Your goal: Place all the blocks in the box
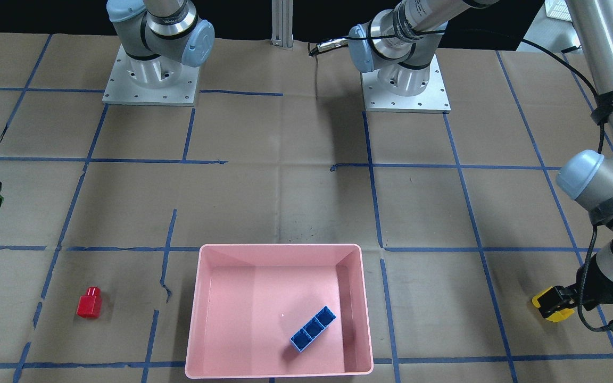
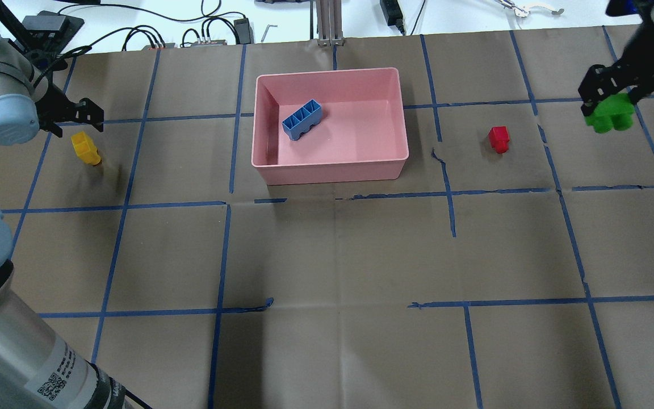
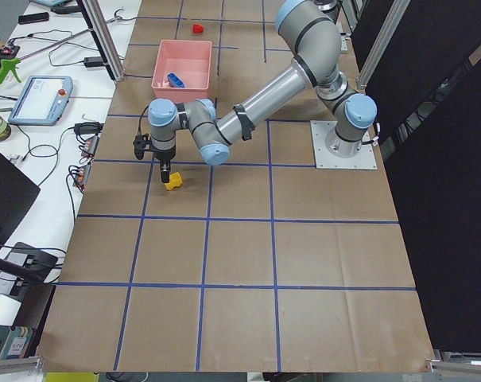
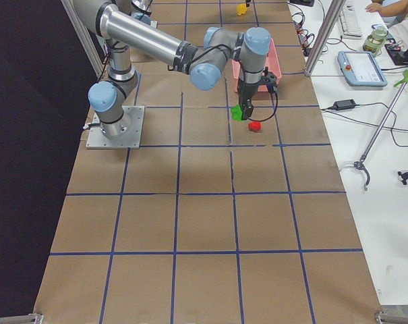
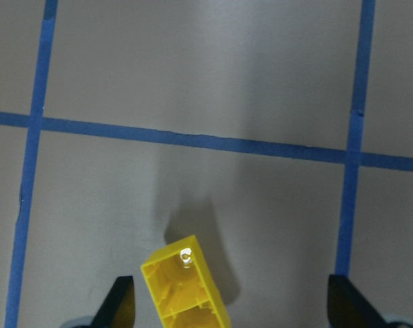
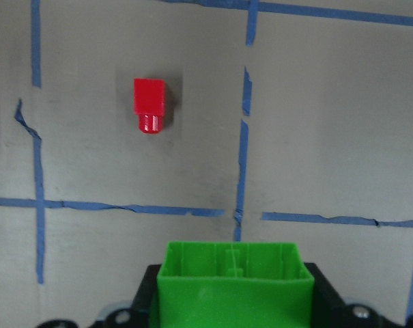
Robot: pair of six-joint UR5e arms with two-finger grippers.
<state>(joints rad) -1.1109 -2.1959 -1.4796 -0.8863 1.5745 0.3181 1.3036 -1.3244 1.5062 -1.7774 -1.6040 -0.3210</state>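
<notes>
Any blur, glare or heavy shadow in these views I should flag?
Right wrist: green block looms at the bottom edge, red block slightly soft. Left wrist: yellow block sharp, soft shadow beside it. Front-facing: box wall shades a strip of its floor.

From my station the bench (image 2: 338, 255) is covered in brown paper, gridded with blue tape lines (image 2: 222, 250) that are torn in places. The pink box (image 2: 330, 170) sits on it toward the far edge, with the red block (image 2: 499, 139) on the paper well to its right. The yellow block (image 2: 84, 147) looks to rest near the left end. I also see the right base plate (image 1: 120, 93) and the left base plate (image 1: 434, 98) on it.
</notes>
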